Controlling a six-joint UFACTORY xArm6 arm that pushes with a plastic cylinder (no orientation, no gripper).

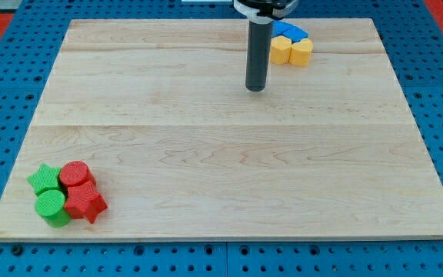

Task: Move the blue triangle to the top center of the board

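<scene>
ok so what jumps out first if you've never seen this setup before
The dark rod stands upright near the view's top centre, my tip resting on the wooden board just left of and below a blue triangle and two yellow blocks. Far off at the view's bottom left sits a tight huddle: a green star, a green cylinder, a red cylinder and a red star.

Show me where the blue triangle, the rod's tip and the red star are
blue triangle (pixel 291 30): camera view, on its visible top face.
my tip (pixel 255 88): camera view, at the rod's very end, left of and below the blue triangle.
red star (pixel 85 203): camera view, on its top face.
</scene>
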